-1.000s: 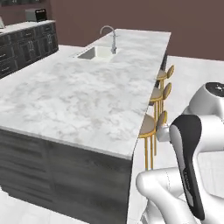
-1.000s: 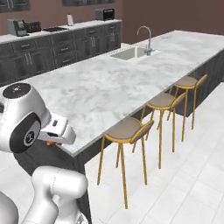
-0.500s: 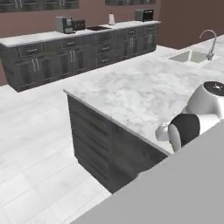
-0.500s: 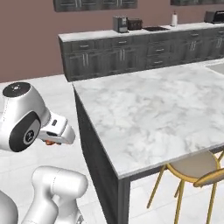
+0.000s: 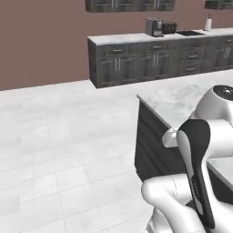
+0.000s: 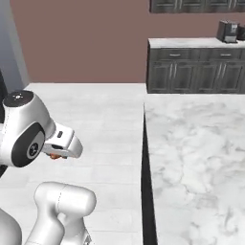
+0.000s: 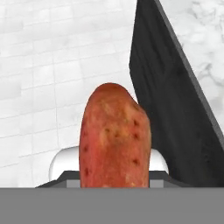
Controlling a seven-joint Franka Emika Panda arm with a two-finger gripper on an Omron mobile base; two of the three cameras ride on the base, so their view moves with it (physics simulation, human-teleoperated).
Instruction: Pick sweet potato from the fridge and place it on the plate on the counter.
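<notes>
Transit: sweet potato (image 7: 114, 138) pinched in the gripper (image 7: 109, 175), carried over floor beside the marble island (image 6: 196, 158).

Tuber stands up between the jaws, clear of the island's dark end panel (image 7: 170, 109). Judgement: keep the pinch firm and the load tucked until the base faces the counter (image 5: 154, 38) along the far wall; plate not located. Arm folded close over the base, hand held low, pointing forward and down.

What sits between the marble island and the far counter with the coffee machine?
Bare white tiled floor, nothing standing on it, in both base views, between the island and the counter.
</notes>
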